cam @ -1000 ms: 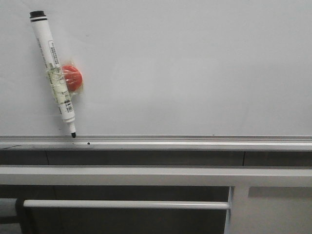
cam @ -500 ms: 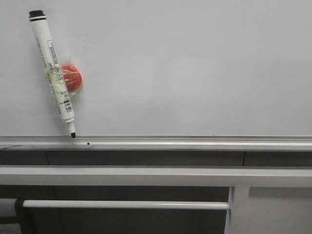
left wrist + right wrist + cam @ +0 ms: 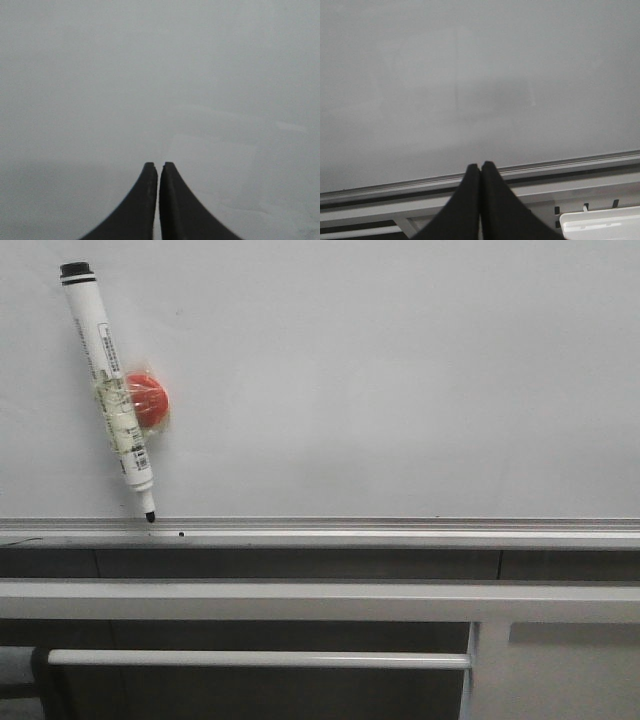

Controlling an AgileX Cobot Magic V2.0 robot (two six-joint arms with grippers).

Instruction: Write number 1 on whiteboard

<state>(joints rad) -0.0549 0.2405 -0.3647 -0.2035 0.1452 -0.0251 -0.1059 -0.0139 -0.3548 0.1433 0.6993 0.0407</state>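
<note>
The whiteboard (image 3: pixel 400 380) fills the upper part of the front view, plain and glossy, with its silver lower edge and ledge (image 3: pixel 400 534) running across the full width. No drawn stroke shows on the board in any view, so the number 1 is not yet written. At the board's left a marker (image 3: pixel 108 390) hangs tilted, its black cap end up and to the left, its black tip down and to the right, just touching or nearly touching the top of the ledge; which of the two I cannot tell. A round red magnet (image 3: pixel 148 400) sits just behind the marker's middle, bound to it by clear tape and stuck to the board. A small dark dot lies on the ledge just right of the tip. Below the ledge run grey rails (image 3: pixel 300 600), with a thinner bar (image 3: pixel 260 659) lower still. Neither arm shows in the front view. In the left wrist view the left hand (image 3: pixel 158 165) is clenched on nothing, its dark fingers (image 3: pixel 142 200) pressed tip to tip before bare white board. In the right wrist view the right hand (image 3: pixel 480 165) is likewise clenched and holds nothing, fingers (image 3: pixel 465 205) together, pointing at the board near its lower edge, with the rails beneath and a white tray (image 3: pixel 600 225) corner beside them.
</note>
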